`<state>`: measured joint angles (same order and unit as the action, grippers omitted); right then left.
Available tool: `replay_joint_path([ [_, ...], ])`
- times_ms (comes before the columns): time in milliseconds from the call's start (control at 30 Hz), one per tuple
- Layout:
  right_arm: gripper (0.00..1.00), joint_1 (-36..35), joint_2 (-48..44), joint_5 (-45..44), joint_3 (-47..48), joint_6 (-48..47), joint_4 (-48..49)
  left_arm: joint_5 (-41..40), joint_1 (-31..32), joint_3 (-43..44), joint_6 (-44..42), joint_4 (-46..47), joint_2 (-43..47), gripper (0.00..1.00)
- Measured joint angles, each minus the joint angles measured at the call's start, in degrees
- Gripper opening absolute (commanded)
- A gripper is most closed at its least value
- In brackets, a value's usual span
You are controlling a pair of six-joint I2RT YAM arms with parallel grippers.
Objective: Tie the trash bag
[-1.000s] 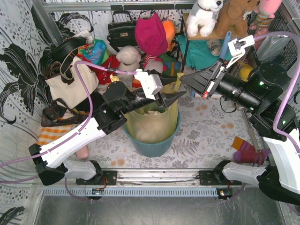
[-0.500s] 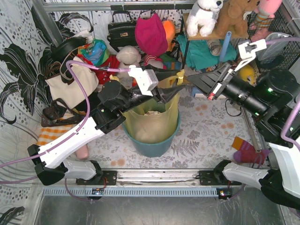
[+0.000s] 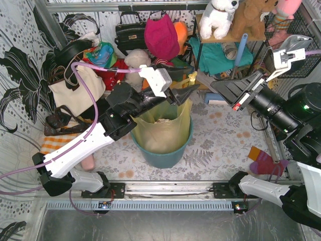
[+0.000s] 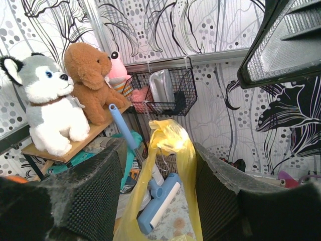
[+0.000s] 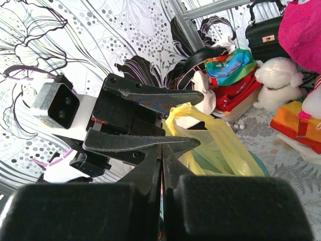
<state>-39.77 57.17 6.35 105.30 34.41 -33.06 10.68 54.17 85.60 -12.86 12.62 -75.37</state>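
A translucent yellow trash bag (image 3: pixel 159 128) stands in a round teal bin (image 3: pixel 163 156) at the middle of a floral-patterned table (image 3: pixel 220 143), with crumpled paper showing through it. The left gripper (image 3: pixel 188 94) hovers over the bag's far right rim. Its jaws stand partly apart, and a twisted strip of the bag's plastic rises between them, not clamped. The right gripper (image 3: pixel 215 87) is further right, apart from the bag, its jaws pressed fully together and holding nothing. A cream tote (image 3: pixel 75 93) lies at far left, and plush toys (image 3: pixel 219 17) sit on a far shelf.
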Motion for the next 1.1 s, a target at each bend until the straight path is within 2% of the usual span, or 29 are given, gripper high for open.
replay_joint_path([
  [267, 0.00, 0.0, 0.1, 0.0, -0.2, -0.2, -0.2, 0.1, -0.7, 0.0, -0.3, 0.0, 0.0, 0.52],
  [467, 0.00, 0.0, 0.2, 0.0, -0.7, -0.2, -0.2, 0.7, -1.0, 0.0, 0.0, 0.3, 0.0, 0.35],
  [600, 0.00, 0.0, 0.1, 0.0, -1.3, -0.1, -0.1, 0.9, -1.0, 0.0, 0.4, 0.5, 0.1, 0.37],
  [1100, 0.00, 0.0, 0.2, 0.5, -2.5, -0.1, -0.1, 0.9, -1.0, 0.0, 1.3, 1.1, 0.4, 0.32],
])
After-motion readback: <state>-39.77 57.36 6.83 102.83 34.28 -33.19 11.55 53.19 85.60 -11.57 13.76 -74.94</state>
